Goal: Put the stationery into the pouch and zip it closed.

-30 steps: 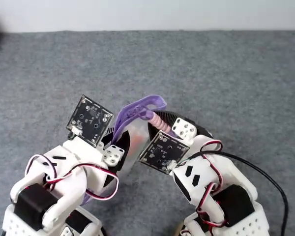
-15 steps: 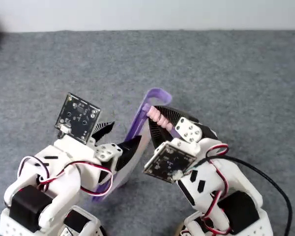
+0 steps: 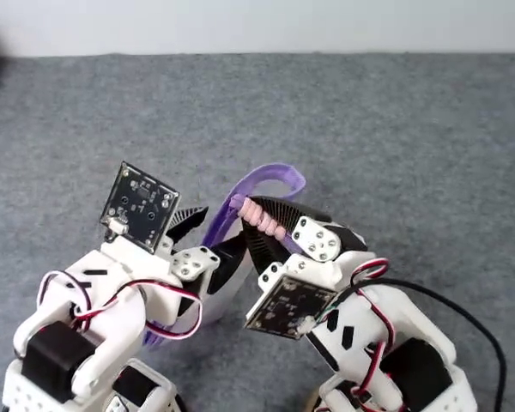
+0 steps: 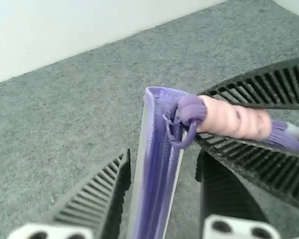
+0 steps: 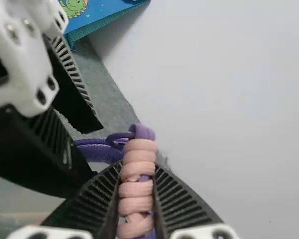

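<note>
Both pincers at pouch (image 4: 157,199): left pincer (image 4: 162,159) part-open astride it; right pincer (image 5: 137,174) closed on pink zipper pull (image 5: 137,154).

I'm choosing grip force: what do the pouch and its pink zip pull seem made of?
The pouch looks like woven purple fabric edging on a pale, probably plastic wall; weave shows. The pink zip pull seems soft matte cord; wound coils show.

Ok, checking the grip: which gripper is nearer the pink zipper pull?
Right: the right gripper is shut on the pink zipper pull; the left gripper straddles the pouch beside it.
</note>
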Controlling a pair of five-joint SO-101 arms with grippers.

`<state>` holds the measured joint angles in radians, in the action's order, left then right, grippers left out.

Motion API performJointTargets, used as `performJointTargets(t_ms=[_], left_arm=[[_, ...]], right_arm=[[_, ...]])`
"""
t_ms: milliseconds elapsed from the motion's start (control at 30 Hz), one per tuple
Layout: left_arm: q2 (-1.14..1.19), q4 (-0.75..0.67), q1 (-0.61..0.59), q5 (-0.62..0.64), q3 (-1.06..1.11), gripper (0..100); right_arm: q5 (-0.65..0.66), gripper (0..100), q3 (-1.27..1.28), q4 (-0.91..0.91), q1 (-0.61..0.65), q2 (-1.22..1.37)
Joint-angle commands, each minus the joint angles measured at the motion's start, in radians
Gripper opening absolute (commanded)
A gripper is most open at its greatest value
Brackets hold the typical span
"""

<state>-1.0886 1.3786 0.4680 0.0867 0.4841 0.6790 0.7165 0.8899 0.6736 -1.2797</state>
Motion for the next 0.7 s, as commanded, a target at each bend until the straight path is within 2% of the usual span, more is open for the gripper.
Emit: performJointTargets(t_ms=[0, 233, 667], left_arm=[[-0.005, -0.044, 0.008, 0.008, -0.001, 21], [0.002, -0.048, 0.008, 0.008, -0.001, 21], [0.002, -0.153, 0.015, 0.003, 0.062, 21]], right_arm=[[0.014, 0.7, -0.015, -0.024, 0.013, -0.004], [0.038, 0.7, -0.061, -0.022, 0.013, -0.004], [0.037, 0.7, -0.068, -0.022, 0.015, -0.004]])
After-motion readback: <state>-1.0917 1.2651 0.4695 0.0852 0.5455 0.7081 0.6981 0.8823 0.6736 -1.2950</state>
